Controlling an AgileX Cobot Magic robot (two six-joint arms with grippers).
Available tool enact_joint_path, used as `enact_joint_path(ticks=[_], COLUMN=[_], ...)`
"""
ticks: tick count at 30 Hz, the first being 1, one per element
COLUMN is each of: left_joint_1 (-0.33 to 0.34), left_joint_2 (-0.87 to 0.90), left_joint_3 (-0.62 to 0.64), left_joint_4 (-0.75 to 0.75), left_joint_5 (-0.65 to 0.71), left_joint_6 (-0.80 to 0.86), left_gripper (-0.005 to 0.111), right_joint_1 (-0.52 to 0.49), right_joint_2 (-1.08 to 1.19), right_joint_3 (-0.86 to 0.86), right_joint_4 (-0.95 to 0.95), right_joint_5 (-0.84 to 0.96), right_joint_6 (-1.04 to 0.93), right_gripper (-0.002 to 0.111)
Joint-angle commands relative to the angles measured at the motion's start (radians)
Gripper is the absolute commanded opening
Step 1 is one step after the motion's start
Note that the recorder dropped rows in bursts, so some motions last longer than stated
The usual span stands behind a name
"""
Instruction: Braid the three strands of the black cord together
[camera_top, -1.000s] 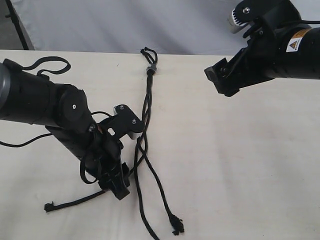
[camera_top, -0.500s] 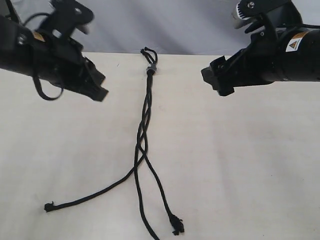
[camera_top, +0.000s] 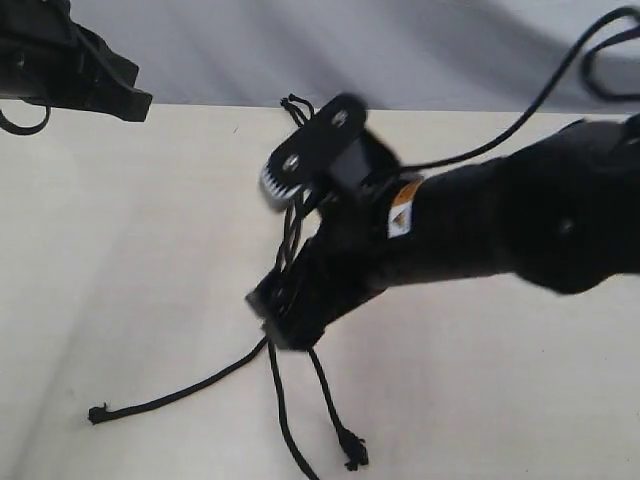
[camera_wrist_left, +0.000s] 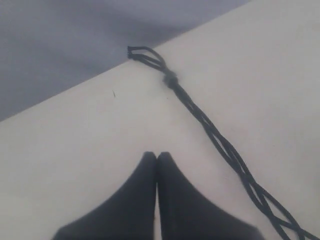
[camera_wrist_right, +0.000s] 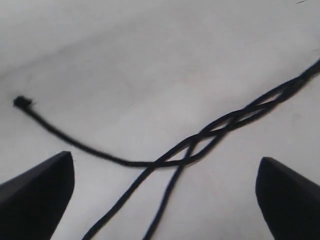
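Note:
The black cord (camera_top: 290, 225) lies on the pale table, its knot with short loops (camera_top: 293, 103) at the far edge. It is twisted together down to a split, where the three strands fan out: one to the left with its tip (camera_top: 97, 413), one (camera_top: 284, 430) straight to the front, one ending in a frayed tip (camera_top: 352, 455). My right gripper (camera_top: 275, 318) hangs open right over the split (camera_wrist_right: 185, 152), its fingers (camera_wrist_right: 45, 185) wide apart with nothing between them. My left gripper (camera_top: 135, 100) is shut and empty, raised at the far left, with the knot (camera_wrist_left: 170, 80) ahead of it.
The right arm's thick body (camera_top: 480, 230) crosses the middle of the table (camera_top: 520, 410) and hides part of the cord. A thick robot cable (camera_top: 560, 75) loops behind it. A grey backdrop (camera_top: 200, 50) stands past the table's far edge.
The left arm lifted off the cord and withdrew to the far left corner. The right arm swung down from the right across the middle, over the cord's split.

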Motion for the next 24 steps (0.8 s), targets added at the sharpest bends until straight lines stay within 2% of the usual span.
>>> enact_joint_path(ticks=[1, 14, 16, 17, 18, 19, 20, 21, 23, 24], left_joint_1=[0.004, 0.004, 0.004, 0.004, 0.004, 0.004, 0.004, 0.004, 0.004, 0.004], left_joint_2=[-0.009, -0.009, -0.009, -0.009, -0.009, -0.009, -0.009, -0.009, -0.009, -0.009], left_joint_3=[-0.001, -0.001, -0.001, -0.001, -0.001, -0.001, -0.001, -0.001, -0.001, -0.001], left_joint_4=[-0.009, -0.009, -0.009, -0.009, -0.009, -0.009, -0.009, -0.009, -0.009, -0.009], left_joint_5=[-0.011, -0.003, -0.001, 0.004, 0.009, 0.011, 0.011, 0.011, 0.011, 0.011], left_joint_6=[-0.002, 0.005, 0.005, 0.005, 0.009, 0.009, 0.009, 0.009, 0.009, 0.009], left_gripper=[0.0, 0.0, 0.0, 0.0, 0.0, 0.0, 0.0, 0.0, 0.0, 0.0], right_joint_1=[0.11, 0.202, 0.202, 0.202, 0.202, 0.202, 0.202, 0.202, 0.202, 0.202], right_joint_2=[0.131, 0.335, 0.362, 0.372, 0.375, 0.376, 0.376, 0.376, 0.376, 0.376], right_joint_3=[0.002, -0.025, -0.025, -0.025, -0.025, -0.025, -0.025, -0.025, -0.025, -0.027], right_joint_4=[0.004, 0.053, 0.053, 0.045, 0.035, 0.027, 0.027, 0.027, 0.022, 0.016], right_joint_5=[0.009, 0.094, 0.106, 0.104, 0.103, 0.103, 0.106, 0.106, 0.106, 0.106], right_joint_6=[0.004, 0.051, 0.051, 0.051, 0.051, 0.051, 0.051, 0.051, 0.051, 0.051], right_gripper=[0.09, 0.089, 0.075, 0.058, 0.051, 0.033, 0.026, 0.01, 0.0, 0.0])
